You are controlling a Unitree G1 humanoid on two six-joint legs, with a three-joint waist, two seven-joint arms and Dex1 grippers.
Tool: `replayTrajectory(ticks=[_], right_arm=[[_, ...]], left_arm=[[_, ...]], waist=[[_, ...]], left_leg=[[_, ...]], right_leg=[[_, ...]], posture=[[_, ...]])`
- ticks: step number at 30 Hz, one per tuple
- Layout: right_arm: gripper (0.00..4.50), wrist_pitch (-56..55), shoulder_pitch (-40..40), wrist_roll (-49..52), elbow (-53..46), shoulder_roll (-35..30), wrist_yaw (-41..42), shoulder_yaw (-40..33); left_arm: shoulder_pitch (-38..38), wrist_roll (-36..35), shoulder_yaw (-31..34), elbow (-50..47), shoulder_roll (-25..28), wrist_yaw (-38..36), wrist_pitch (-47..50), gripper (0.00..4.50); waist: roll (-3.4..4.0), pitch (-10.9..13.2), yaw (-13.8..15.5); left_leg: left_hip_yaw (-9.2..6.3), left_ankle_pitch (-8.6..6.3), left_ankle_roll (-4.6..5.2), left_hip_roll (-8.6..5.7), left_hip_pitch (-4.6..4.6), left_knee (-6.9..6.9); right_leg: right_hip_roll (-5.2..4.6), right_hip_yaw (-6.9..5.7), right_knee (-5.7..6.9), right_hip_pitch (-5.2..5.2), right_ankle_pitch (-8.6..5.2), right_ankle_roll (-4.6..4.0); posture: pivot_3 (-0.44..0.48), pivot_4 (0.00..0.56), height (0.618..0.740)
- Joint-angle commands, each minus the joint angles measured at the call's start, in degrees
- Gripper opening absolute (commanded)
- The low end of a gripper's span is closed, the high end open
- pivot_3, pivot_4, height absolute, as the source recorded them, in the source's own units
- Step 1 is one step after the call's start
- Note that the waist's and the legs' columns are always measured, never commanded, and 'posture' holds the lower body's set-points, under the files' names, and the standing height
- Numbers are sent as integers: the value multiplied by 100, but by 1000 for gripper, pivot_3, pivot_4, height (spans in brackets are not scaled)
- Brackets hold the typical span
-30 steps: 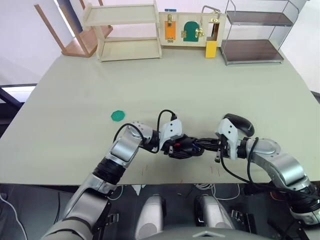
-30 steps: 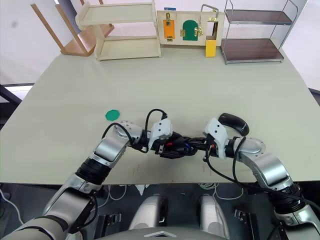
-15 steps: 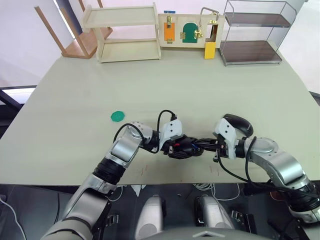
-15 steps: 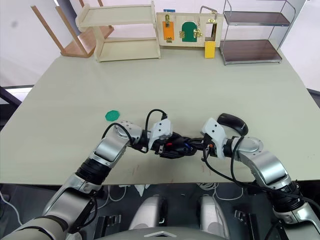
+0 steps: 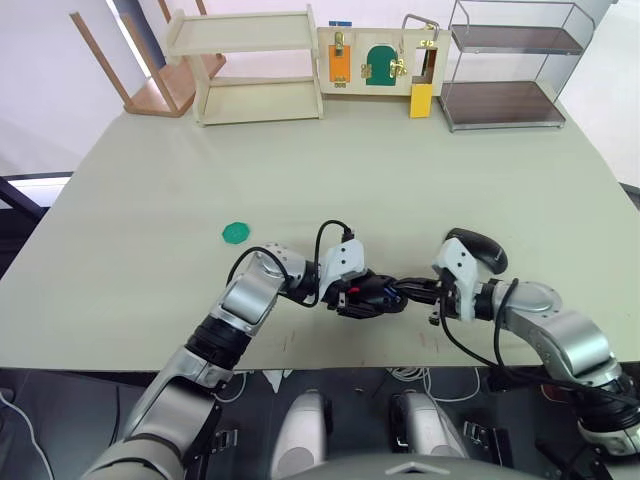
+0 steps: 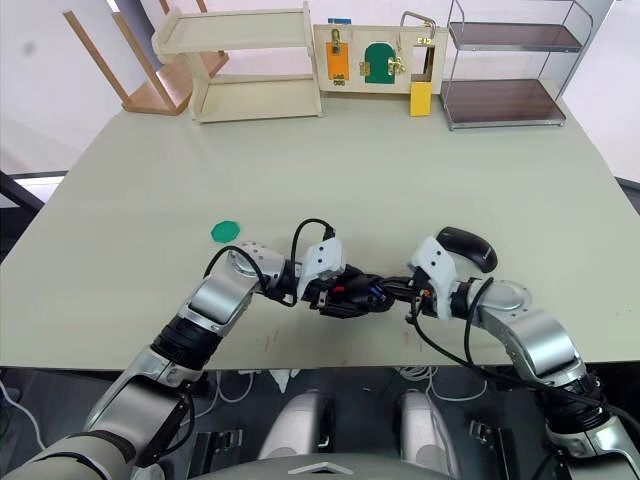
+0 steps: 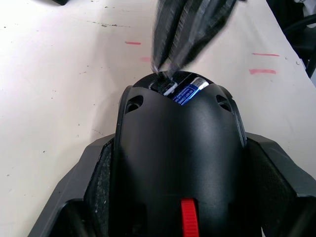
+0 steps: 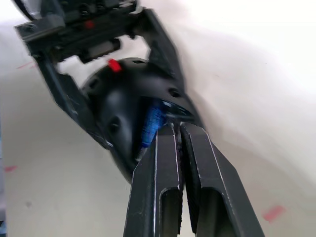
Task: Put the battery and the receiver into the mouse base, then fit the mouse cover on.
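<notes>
My left gripper is shut on the black mouse base and holds it just above the table near the front edge. The base's red patch faces the wrist. In an open recess at the base's far end lies the blue battery. My right gripper comes in from the right, shut, with its tips touching that recess beside the battery. A small pale bit shows at the tips; I cannot tell whether it is the receiver. The glossy black mouse cover lies on the table just behind my right wrist.
A flat green disc lies on the table left of my left forearm. Along the far edge stand a wooden shelf, a latch board and a metal rack. The table's front edge runs close below both grippers.
My right wrist nudged left toward the base half a second ago and has since drawn back slightly right. The tips stay at the recess. The left gripper and base have held still.
</notes>
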Motion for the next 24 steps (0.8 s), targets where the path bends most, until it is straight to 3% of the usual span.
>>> replayTrajectory(ticks=[1,4,8,16,19,24], right_arm=[[182,-77,187,184,-272,-139,63,-419],[182,-224,467,257,-340,-295,146,-737],[182,-1276,1085,476,-360,-218,489,-1496],[182,-1637,1745,944,-97,-649,1354,-2174],[1384,-1942,1960,1181,229,-784,1956,-2490],[3947,-2590,2094,1222,716,-890,2713,-2688]], left_arm=[[103,67,-245,46,29,-113,25,3039],[102,55,-238,43,21,-100,33,3039],[96,58,-241,55,38,-102,17,3039],[62,56,-246,114,49,-117,-20,3039],[51,58,-250,135,39,-112,-30,3039],[49,70,-256,174,35,-109,-62,3039]], waist=[[1,0,3],[1,1,5],[2,1,24],[4,1,19],[4,2,28],[4,2,31]], left_leg=[[0,0,0,0,0,0],[0,0,0,0,0,0],[0,0,0,0,0,0],[3,0,0,0,5,0],[2,0,0,0,4,0],[3,0,0,-1,6,0]], right_leg=[[0,0,0,0,0,0],[0,0,0,0,0,0],[0,0,0,1,-1,3],[0,5,0,1,-10,0],[0,4,0,2,-10,-3],[0,6,0,3,-11,-3]], posture=[[0,150,740],[0,150,740],[0,150,740],[0,150,740],[0,150,740],[0,150,740]])
